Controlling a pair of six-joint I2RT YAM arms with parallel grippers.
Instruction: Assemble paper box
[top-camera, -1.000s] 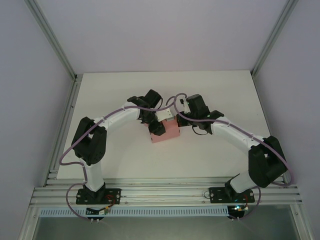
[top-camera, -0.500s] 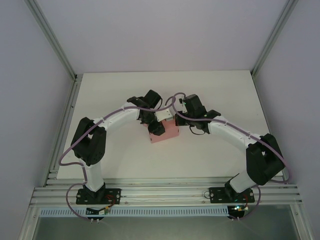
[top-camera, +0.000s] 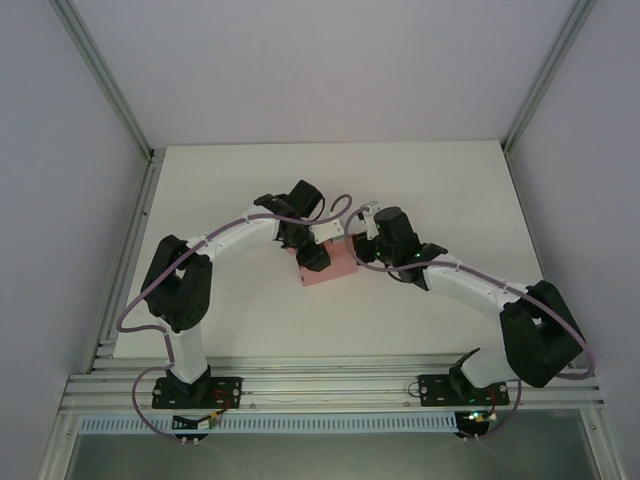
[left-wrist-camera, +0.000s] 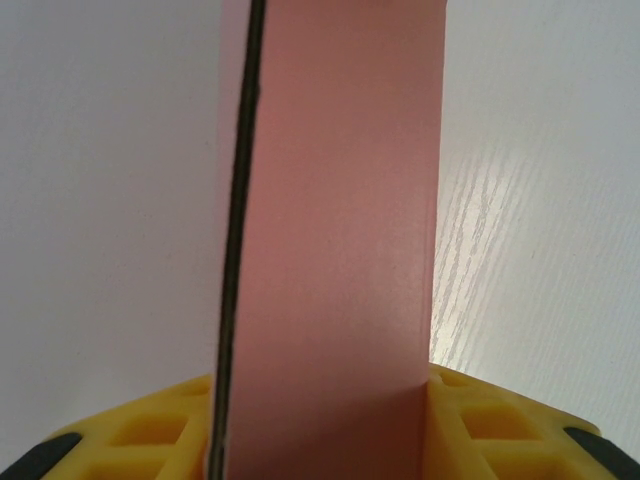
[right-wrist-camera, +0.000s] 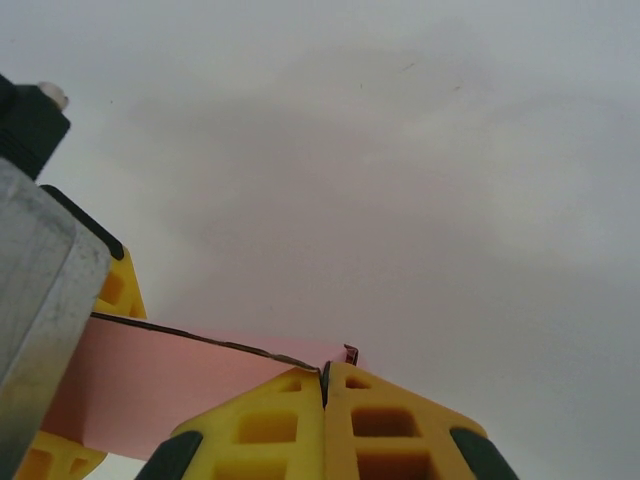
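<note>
White tubes (top-camera: 240, 233), black joints (top-camera: 185, 290)
Purple cables (top-camera: 124, 318) are looped along the left arm (top-camera: 215, 245) and right arm (top-camera: 470, 282); black base plates (top-camera: 197, 392) are bolted to the rail (top-camera: 330, 385); yellow pocketed fingers (right-wrist-camera: 390, 420) are fitted.

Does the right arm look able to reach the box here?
Likely yes: the right claw sits at the box edge, shut, seemingly pinching it; the left claw grips another panel, leaving that side free.
</note>
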